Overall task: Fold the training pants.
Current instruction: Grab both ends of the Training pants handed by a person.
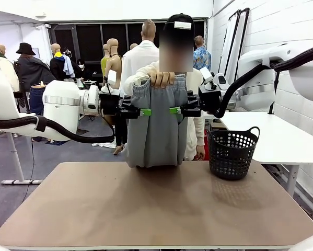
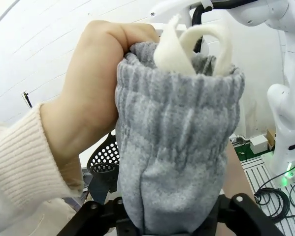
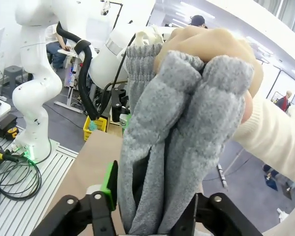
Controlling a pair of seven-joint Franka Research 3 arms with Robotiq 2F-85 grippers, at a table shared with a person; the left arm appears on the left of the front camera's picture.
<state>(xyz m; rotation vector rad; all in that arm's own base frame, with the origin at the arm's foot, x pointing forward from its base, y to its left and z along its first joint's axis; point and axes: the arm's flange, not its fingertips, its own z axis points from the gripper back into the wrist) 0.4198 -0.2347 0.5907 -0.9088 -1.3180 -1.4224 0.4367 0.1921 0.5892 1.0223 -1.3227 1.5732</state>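
Front: left gripper (image 1: 144, 112) and right gripper (image 1: 176, 110) are closing on the training pants (image 1: 156, 136) at 2 side edges, fingers half-spread. One of the person's hands (image 1: 161, 78) is holding the top, and the lower end is meeting the table (image 1: 146, 209). Left wrist: ribbed elastic waistband (image 2: 181, 93), cream drawcord (image 2: 206, 37). Right wrist: fleecy grey folds.

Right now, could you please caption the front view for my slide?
Person holds training pants up by the waistband; left gripper and right gripper are closing on the sides.

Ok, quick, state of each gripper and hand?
Left gripper: closing on the training pants.
Right gripper: closing on the training pants.
Person's hands: one holding the waistband, the other hanging down.
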